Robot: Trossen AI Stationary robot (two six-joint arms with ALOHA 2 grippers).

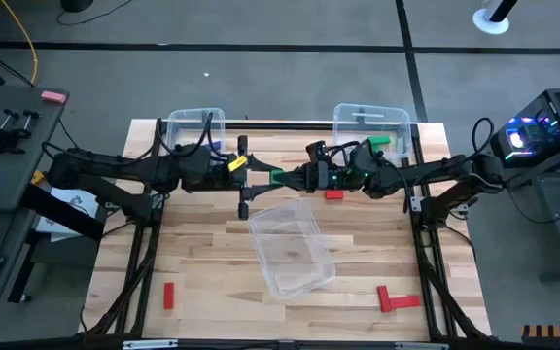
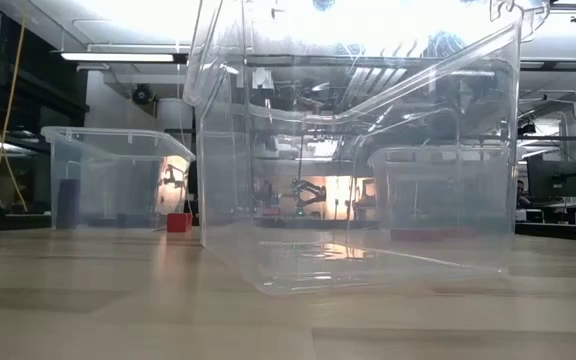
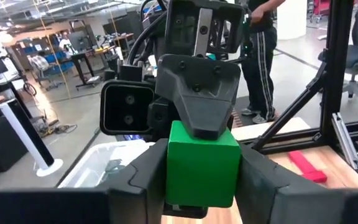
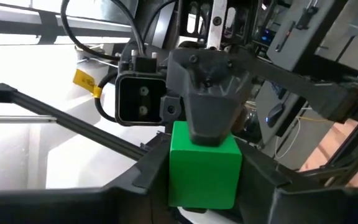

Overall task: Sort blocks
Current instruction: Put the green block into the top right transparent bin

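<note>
High view: the left gripper [image 1: 261,176] and right gripper [image 1: 295,178] meet nose to nose over the middle of the surface [image 1: 212,292], a green block [image 1: 277,177] between them. Red blocks lie apart: one [image 1: 333,194] just beside the right arm, one [image 1: 169,296] near the front left, an L-shaped pair [image 1: 393,298] front right. Three clear bins: the back left bin [image 1: 194,124], the back right bin [image 1: 369,122] with something green inside, the middle bin [image 1: 290,243] apparently empty.

Low view: only bins and a red block [image 2: 178,222] show.

Left wrist view: the green block [image 3: 202,163] sits between its own jaws, the other arm's jaws gripping its far end.

Right wrist view: the same green block [image 4: 204,163], likewise pinched from both ends; which arm carries it I cannot tell
</note>
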